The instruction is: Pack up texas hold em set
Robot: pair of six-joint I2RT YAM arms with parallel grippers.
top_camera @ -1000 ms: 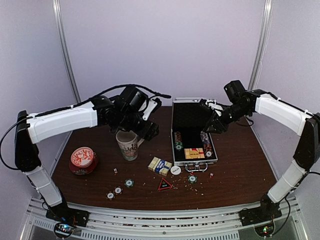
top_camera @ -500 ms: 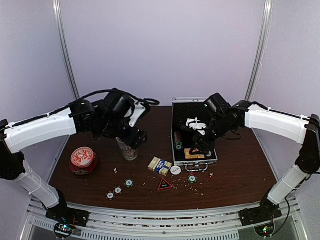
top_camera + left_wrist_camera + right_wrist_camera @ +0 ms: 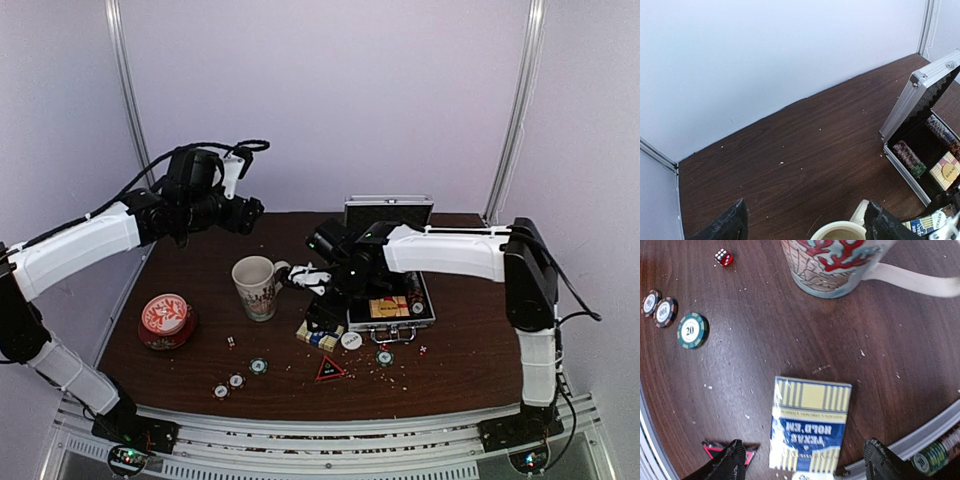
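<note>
The silver briefcase (image 3: 427, 312) lies open at centre right, with chip rows and a yellow card box in its black lining; it also shows in the left wrist view (image 3: 900, 116). The blue-yellow card box (image 3: 322, 334) lies on the table left of the case. My right gripper (image 3: 318, 318) hovers open just above it, a finger on each side of the box (image 3: 810, 425). The white dealer button (image 3: 351, 341), loose chips (image 3: 258, 366) (image 3: 692, 330) and a red die (image 3: 723, 257) lie nearby. My left gripper (image 3: 250, 212) is open and empty, raised at the back left.
A white patterned mug (image 3: 258, 287) stands left of the card box and shows in the wrist views (image 3: 840, 232) (image 3: 835, 265). A round red-and-white tin (image 3: 165, 320) sits at the left. A red-and-black triangle (image 3: 329, 369) lies near the front. Crumbs litter the table.
My right arm swung from over the case leftward and down above the card box. My left arm lifted away from the mug, up and toward the back left.
</note>
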